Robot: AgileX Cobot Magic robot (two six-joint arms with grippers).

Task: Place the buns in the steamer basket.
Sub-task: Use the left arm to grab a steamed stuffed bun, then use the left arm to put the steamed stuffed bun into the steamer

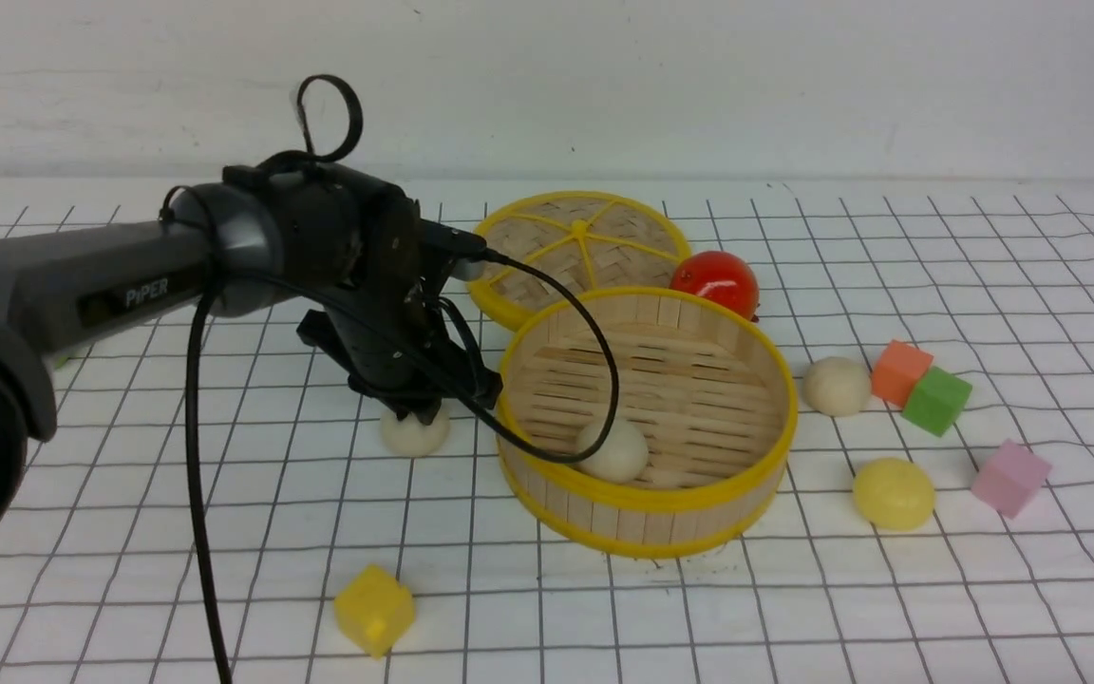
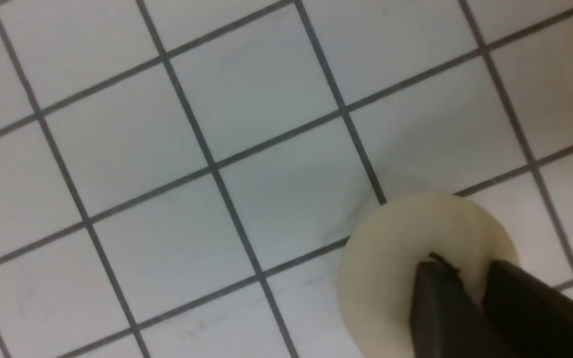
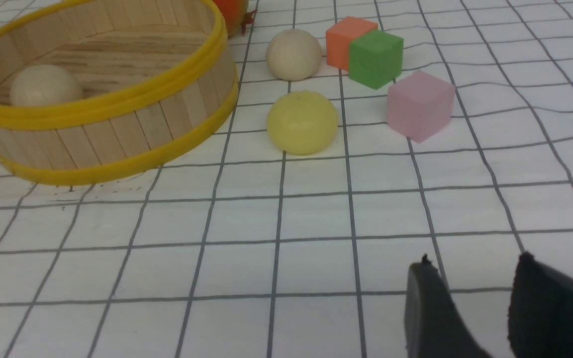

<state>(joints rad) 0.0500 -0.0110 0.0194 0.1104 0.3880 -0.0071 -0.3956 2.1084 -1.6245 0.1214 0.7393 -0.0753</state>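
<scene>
Steamer basket: round shallow bamboo-slat basket with yellow top and bottom rims point(image 1: 647, 546), mid-table, upright, mouth up, slatted floor down. Round plan, no clear long axis.
Bun in basket: small smooth cream-white ball point(image 1: 615, 451), on the slatted floor, near-left part. Near round, no clear facing or long axis.
Left bun: second cream-white ball point(image 1: 414, 435), on the table just left of the basket, under the left gripper point(image 2: 470, 281). Rounded, long axis can't be read with the fingers over it.
Left fingers: tips close together at the bun, narrow strip of bun showing between. Can't tell if they clamp it.
Far-right bun: third cream-white ball point(image 1: 837, 387), on the table right of the basket, near the orange cube. Roughly round, no clear axis.
Pale yellow bun: smooth pale yellow ball point(image 1: 894, 494), on the table right of the basket, nearer than the far-right bun. Slightly oval, looks a bit longer left-right.
Right gripper point(image 3: 475, 261): fingers apart, table showing between the tips.
Lid: flat woven bamboo lid with yellow rim and spokes point(image 1: 547, 249), far-left of the basket, spoked face up.
Tomato: shiny red point(image 1: 716, 283), beyond the basket, right of the lid.
Cubes right: orange cube point(image 1: 900, 372) and green cube point(image 1: 937, 401) side by side, green nearer and further right; pink cube point(image 1: 1011, 478) right of the pale yellow bun.
Yellow cube: point(image 1: 374, 610) near-left on the table.
Cable: black loop point(image 1: 616, 380) from the left arm, crossing the basket in the front view; contact can't be told.
</scene>
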